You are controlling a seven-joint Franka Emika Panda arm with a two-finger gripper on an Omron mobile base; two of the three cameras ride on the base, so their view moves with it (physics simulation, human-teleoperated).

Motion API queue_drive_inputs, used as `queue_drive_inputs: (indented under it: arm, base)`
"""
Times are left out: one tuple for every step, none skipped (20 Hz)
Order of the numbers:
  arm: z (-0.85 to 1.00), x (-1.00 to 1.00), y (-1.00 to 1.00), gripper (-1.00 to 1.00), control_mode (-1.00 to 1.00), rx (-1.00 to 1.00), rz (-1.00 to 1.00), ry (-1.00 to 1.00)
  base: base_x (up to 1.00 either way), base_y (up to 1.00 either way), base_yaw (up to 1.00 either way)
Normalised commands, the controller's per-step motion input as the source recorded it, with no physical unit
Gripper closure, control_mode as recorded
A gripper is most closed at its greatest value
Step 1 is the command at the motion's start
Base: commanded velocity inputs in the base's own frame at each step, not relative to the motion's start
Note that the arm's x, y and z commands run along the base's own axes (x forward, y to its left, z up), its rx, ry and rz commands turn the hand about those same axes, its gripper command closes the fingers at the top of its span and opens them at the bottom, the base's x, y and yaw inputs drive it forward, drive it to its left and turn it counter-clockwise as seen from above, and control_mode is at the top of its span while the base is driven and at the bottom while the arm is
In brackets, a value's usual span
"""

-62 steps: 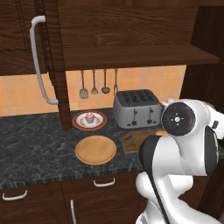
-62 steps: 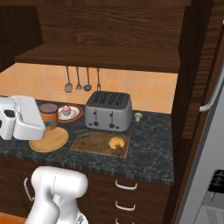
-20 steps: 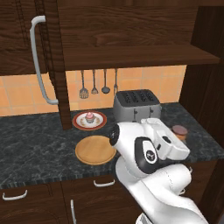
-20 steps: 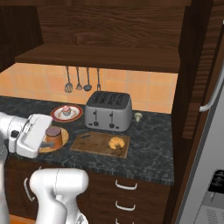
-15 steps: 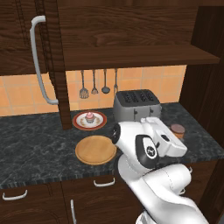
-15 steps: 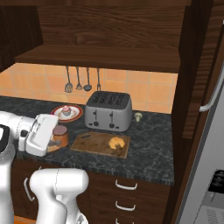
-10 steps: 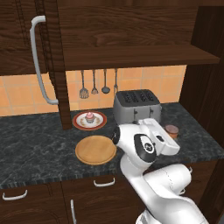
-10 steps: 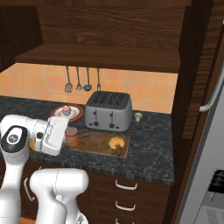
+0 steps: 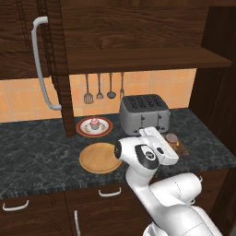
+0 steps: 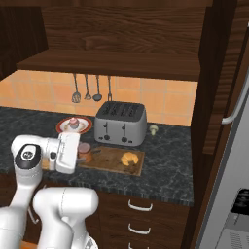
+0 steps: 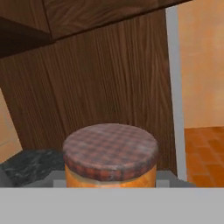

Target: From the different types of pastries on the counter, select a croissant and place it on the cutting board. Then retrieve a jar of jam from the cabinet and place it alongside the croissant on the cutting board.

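My gripper (image 10: pixel 85 154) is shut on the jar of jam (image 10: pixel 84 149), a small orange-brown jar with a checked lid (image 11: pixel 110 148). It holds the jar in the air in front of the dark wooden cutting board (image 10: pixel 111 161). The golden croissant (image 10: pixel 129 158) lies on the board's right half, apart from the jar. In the left base view the jar (image 9: pixel 172 139) and gripper (image 9: pixel 171 144) sit just right of my arm, which hides most of the board (image 9: pixel 183 150). The pink-frosted cupcake (image 9: pixel 94 123) stands on a red-rimmed plate (image 9: pixel 83 128).
A silver toaster (image 10: pixel 120 123) stands right behind the board. A round light-wood plate (image 9: pixel 94 161) lies left of my arm on the black counter (image 9: pixel 32 156). Utensils (image 9: pixel 99 87) hang on the tiled wall under the cabinet shelf (image 9: pixel 147 59). A small pale object (image 10: pixel 153 129) sits right of the toaster.
The arm has carried the jar through the air towards the cutting board. The grip has stayed shut on it.
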Motion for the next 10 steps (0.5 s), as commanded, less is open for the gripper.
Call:
queue_drive_inputs:
  arm:
    - [-0.49, 1.0, 0.0, 1.0, -1.0, -0.01, 0.0, -0.08]
    - [-0.51, 1.0, 0.01, 1.0, -1.0, -0.02, 0.0, -0.09]
    - [-0.57, 1.0, 0.0, 1.0, -1.0, 0.0, 0.0, -0.09]
    - [-0.34, 0.84, 0.0, 1.0, -1.0, 0.0, 0.0, -0.07]
    - [0.0, 0.0, 0.0, 1.0, -1.0, 0.0, 0.0, 0.0]
    - [-0.22, 0.38, -0.14, 1.0, -1.0, 0.0, 0.02, 0.0]
    - [-0.4, 0.75, -0.38, 1.0, -1.0, 0.0, 0.0, 0.0]
    - [-0.44, 0.87, -0.53, 1.0, -1.0, 0.0, 0.0, 0.0]
    - [-0.42, 0.98, -0.67, 1.0, -1.0, 0.0, 0.0, 0.0]
    - [-0.46, 1.0, -0.69, 1.0, -1.0, 0.0, 0.0, 0.0]
  base:
    - [0.0, 0.0, 0.0]
    - [0.0, 0.0, 0.0]
    - [0.0, 0.0, 0.0]
    - [0.0, 0.0, 0.0]
    - [0.0, 0.0, 0.0]
    - [0.0, 0.0, 0.0]
    - [0.0, 0.0, 0.0]
    - [0.0, 0.0, 0.0]
    - [0.0, 0.0, 0.0]
    - [0.0, 0.0, 0.0]
